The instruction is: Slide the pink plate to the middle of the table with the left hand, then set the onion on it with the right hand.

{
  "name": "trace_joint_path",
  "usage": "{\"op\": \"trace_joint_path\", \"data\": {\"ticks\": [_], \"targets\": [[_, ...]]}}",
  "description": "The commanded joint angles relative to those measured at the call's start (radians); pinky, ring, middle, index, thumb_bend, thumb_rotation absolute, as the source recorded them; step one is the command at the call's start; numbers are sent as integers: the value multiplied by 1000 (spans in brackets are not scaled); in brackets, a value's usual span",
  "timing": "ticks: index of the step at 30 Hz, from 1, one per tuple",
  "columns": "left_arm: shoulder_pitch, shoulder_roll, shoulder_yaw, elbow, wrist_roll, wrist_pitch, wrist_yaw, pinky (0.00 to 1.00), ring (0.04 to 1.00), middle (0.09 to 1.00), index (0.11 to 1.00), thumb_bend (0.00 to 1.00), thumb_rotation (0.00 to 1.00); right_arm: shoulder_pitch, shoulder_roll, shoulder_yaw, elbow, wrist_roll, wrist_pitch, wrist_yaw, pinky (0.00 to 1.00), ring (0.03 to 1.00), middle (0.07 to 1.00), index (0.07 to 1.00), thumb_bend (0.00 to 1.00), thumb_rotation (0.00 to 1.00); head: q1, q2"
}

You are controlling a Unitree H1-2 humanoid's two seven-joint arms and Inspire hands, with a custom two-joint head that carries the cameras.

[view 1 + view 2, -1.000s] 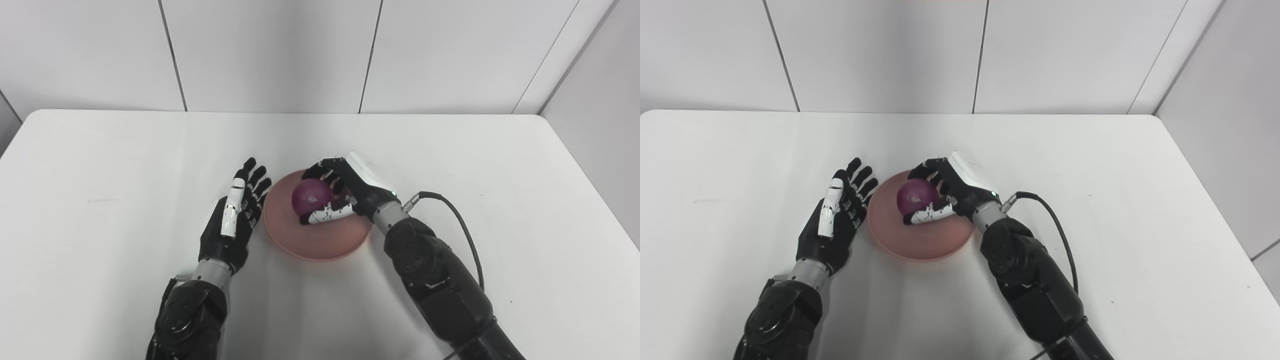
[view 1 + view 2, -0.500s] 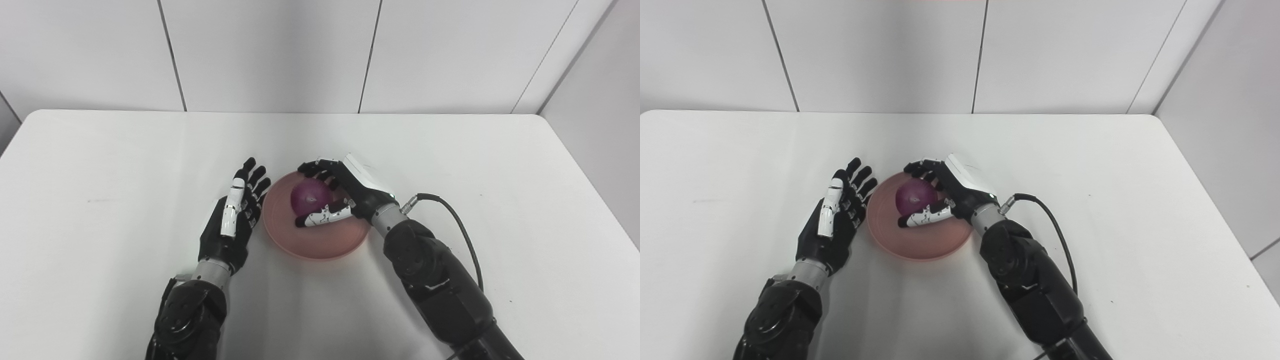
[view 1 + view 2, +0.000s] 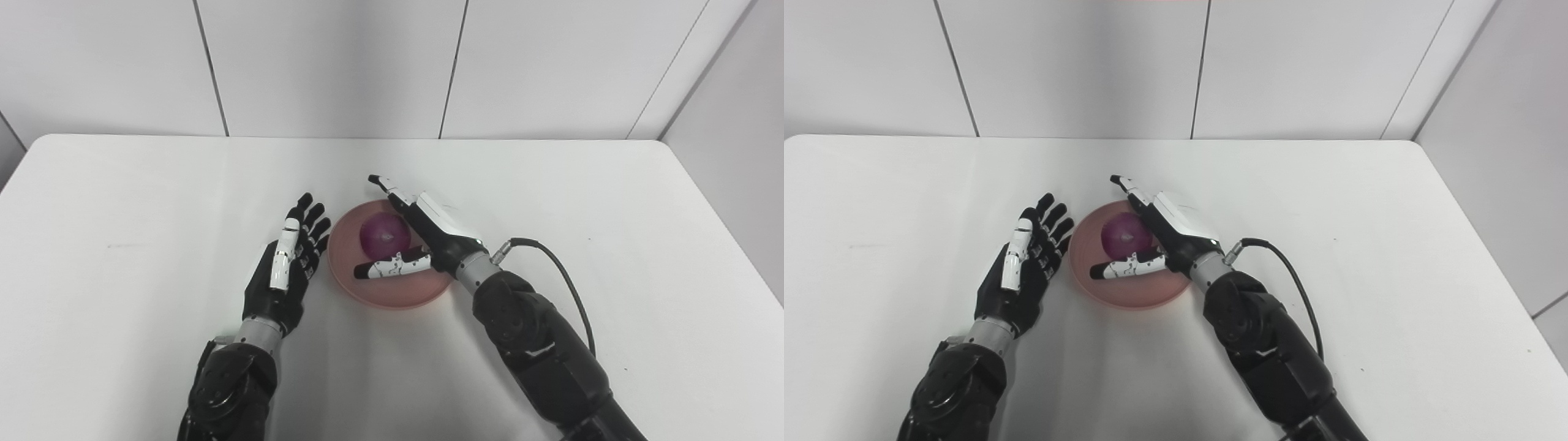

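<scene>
The pink plate (image 3: 392, 294) sits near the middle of the white table. A purple onion (image 3: 384, 237) rests on it, toward its far side. My right hand (image 3: 422, 236) is open over the plate's right part, fingers stretched past the onion's right side and thumb lying in front of it, no longer gripping it. My left hand (image 3: 288, 266) is open, fingers straight, just left of the plate's rim; whether it touches the rim I cannot tell.
The white table (image 3: 122, 202) has rounded far corners and is enclosed by white panel walls (image 3: 331, 61). A black cable (image 3: 557, 269) loops from my right wrist over the table to the right.
My right hand has opened from around the onion, its fingers straightening away. The onion now lies free on the plate, and the plate has shifted slightly. The left hand has not moved.
</scene>
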Motion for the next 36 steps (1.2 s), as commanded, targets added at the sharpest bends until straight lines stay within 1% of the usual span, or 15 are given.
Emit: {"op": "trace_joint_path", "data": {"ticks": [1,3,5,8,11,13,17,18,19,20,24,27,31,34,36], "targets": [[-3,3,4,-5,-6,4,-4,950,968,984,972,470,1000,-6,1,-34,-55,18,-78,-51,942,999,1000,1000,1000,586,-3,-3],[-3,2,6,-4,-9,3,-5,950,970,985,973,470,1000,6,3,-52,-74,27,-93,-64,943,1000,1000,1000,1000,601,-5,-3],[-2,1,9,-3,-10,4,-5,950,969,984,972,469,1000,18,4,-68,-96,36,-105,-72,914,991,1000,1000,1000,618,-7,-4],[-2,0,11,-3,-9,3,-6,947,967,981,969,467,1000,28,9,-84,-116,42,-105,-70,903,989,1000,1000,1000,619,-8,-5],[-1,0,12,-2,-10,1,-9,941,963,980,968,464,1000,50,27,-131,-185,123,-61,-39,906,983,1000,1000,1000,581,-11,-7],[-1,0,13,-2,-10,1,-10,939,962,978,966,463,1000,56,33,-145,-201,139,-54,-30,906,979,1000,1000,1000,570,-12,-8],[-1,0,16,-4,-7,5,-9,936,960,977,966,464,1000,94,51,-212,-272,205,-50,-43,923,990,1000,1000,1000,600,-23,-10],[-2,1,17,0,-7,1,-11,935,960,977,966,464,1000,107,65,-238,-287,229,-27,-49,923,991,1000,1000,1000,601,-27,-12],[-2,2,18,4,-7,-3,-13,936,960,978,966,464,1000,119,78,-261,-302,244,0,-55,874,995,1000,1000,1000,610,-29,-14],[-3,2,20,7,-8,-5,-15,938,960,977,967,463,1000,128,87,-279,-315,249,22,-60,858,998,1000,1000,1000,621,-30,-14],[-3,1,24,9,-9,-6,-18,941,961,977,966,462,1000,140,98,-304,-331,238,50,-62,851,1000,1000,1000,1000,663,-31,-15],[-5,7,24,15,-4,-9,-22,940,961,977,967,465,1000,177,86,-321,-323,164,32,-114,846,945,971,1000,1000,732,-31,-17],[-6,9,27,18,-5,-12,-28,944,964,979,970,469,1000,217,104,-349,-306,183,19,-146,855,946,979,1000,1000,739,-34,-18],[-5,12,28,17,-5,-12,-30,942,961,976,967,467,1000,256,123,-359,-304,176,31,-173,877,939,973,1000,996,760,-39,-19],[-6,14,30,16,-5,-11,-31,944,962,978,969,467,1000,275,136,-363,-308,170,43,-186,881,938,965,997,960,762,-41,-20]]}}
